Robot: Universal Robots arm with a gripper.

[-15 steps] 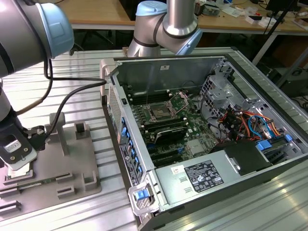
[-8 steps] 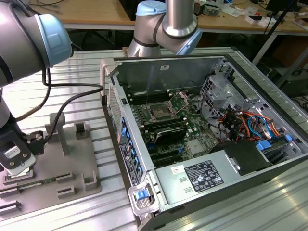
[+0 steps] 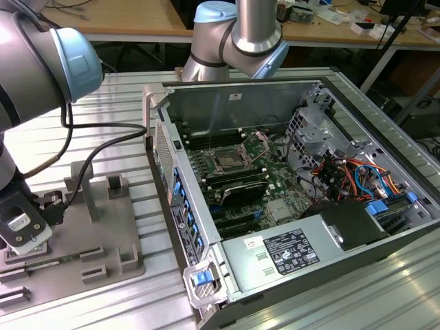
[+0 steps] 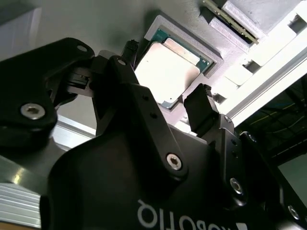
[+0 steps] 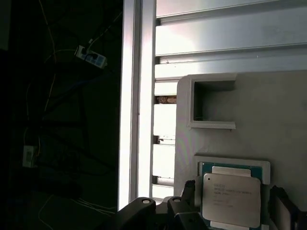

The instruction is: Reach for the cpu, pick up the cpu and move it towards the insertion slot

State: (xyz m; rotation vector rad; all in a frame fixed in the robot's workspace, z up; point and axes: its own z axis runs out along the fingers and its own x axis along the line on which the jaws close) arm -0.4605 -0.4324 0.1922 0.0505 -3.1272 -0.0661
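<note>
We see the gripper [image 4: 166,76] spread open and holding nothing, its fingers [image 4: 197,109] either side of the cpu [image 5: 231,199], which lies flat in a recess of the grey tray [image 3: 110,234] at the exterior view's left, well apart from the insertion slot [image 3: 227,161].

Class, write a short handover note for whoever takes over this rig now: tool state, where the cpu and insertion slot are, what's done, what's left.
The tool is open, fingers either side of the cpu, not closed on it.
The cpu lies flat in its recess on the grey tray.
The insertion slot is on the motherboard inside the open computer case, apart from the tool.
Done: reach.
Left: grasp, lift, move towards the slot.
</note>
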